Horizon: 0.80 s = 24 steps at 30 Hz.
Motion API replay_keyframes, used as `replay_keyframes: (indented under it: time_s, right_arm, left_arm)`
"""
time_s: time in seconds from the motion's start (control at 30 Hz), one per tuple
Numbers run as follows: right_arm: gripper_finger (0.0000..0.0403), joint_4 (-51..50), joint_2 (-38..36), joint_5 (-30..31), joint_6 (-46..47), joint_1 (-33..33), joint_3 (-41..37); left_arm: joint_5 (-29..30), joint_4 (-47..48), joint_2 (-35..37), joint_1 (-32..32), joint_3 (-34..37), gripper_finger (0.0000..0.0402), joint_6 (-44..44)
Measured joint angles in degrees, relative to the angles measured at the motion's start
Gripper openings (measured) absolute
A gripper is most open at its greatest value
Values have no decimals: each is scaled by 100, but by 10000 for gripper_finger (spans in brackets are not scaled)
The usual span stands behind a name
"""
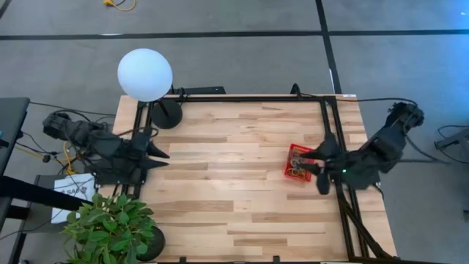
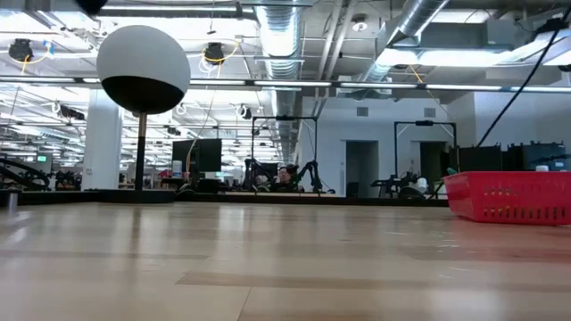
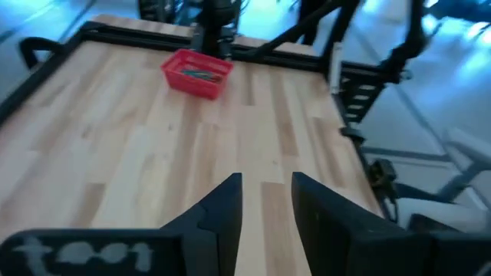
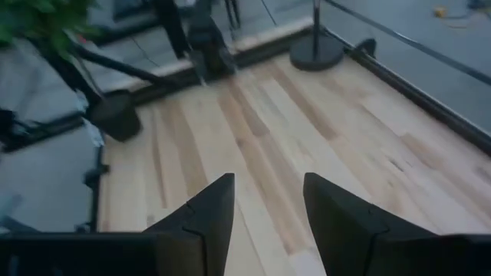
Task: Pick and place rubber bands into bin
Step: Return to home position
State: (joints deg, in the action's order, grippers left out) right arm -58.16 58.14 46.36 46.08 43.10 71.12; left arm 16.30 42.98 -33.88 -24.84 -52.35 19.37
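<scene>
The red bin (image 1: 299,163) stands on the table's right part, and it also shows in the low view (image 2: 508,197) and the left wrist view (image 3: 197,73). Rubber bands (image 3: 201,74) lie tangled inside it; I see no loose ones on the wood. My right gripper (image 1: 313,160) is open (image 4: 268,207) at the bin's right wall, raised above it, and the bin is out of its own wrist view. My left gripper (image 1: 160,154) is open (image 3: 265,205) over the table's left edge, pointing toward the bin.
A lamp with a white globe (image 1: 145,74) stands on a black round base (image 1: 167,115) at the far left corner. A potted plant (image 1: 110,227) sits at the near left corner. Black frame rails (image 1: 330,125) run along the far and right sides. Bare wood (image 1: 227,176) lies between the arms.
</scene>
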Motion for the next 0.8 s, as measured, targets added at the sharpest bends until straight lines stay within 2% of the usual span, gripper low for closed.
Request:
replay_keyframes:
  time_s: [0.07,0.23,0.3,0.43,0.6,0.73,0.8]
  right_arm:
    - [149,331,-349,134,-65,193,-415]
    - [149,1813,-1148,465,-579,575,-1990]
    - [150,2447,-1492,469,-609,649,-2598]
    - [149,3483,-2142,489,-1093,899,-3637]
    - [148,5485,-3114,431,-2859,1410,-4826]
    - [151,6578,-3738,410,-3558,1669,-5629]
    - [152,6776,-4068,549,-3738,1734,-5830]
  left_arm:
    - [-68,-386,555,-19,636,103,22]
    - [-76,-2442,1732,-13,2594,103,-250]
    - [-77,-2963,2048,-9,3142,103,-283]
    - [76,-3071,2669,-9,3405,103,-225]
    - [196,-3005,3387,-9,3406,103,-552]
    - [350,-3578,3302,9,3631,103,-764]
    - [418,-3994,3102,7,3867,103,-775]
